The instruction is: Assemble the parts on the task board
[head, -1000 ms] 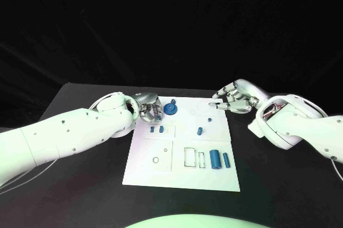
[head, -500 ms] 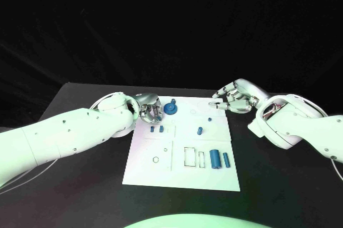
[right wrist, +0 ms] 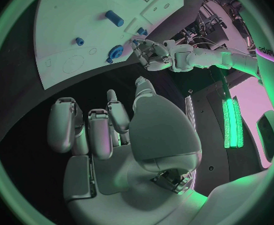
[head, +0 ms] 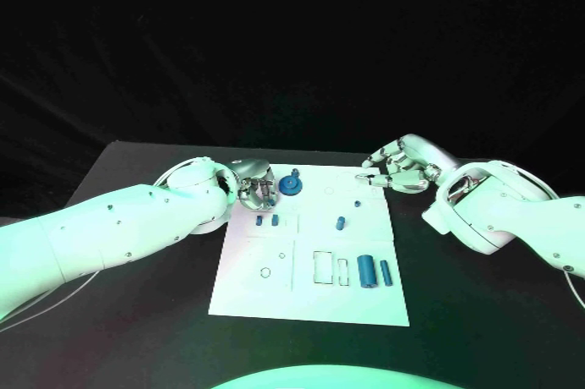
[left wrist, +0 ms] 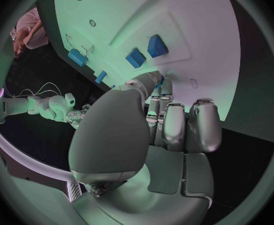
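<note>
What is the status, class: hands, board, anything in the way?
Left robot hand at the task board's far left corner, beside the round blue part. Right robot hand off the far right corner, holding nothing. Nothing blocking.

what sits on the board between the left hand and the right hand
In the head view, the round blue part stands on the task board right beside the left hand; from there to the right hand the board is mostly bare.

Black table, dark backdrop, green light strip
</note>
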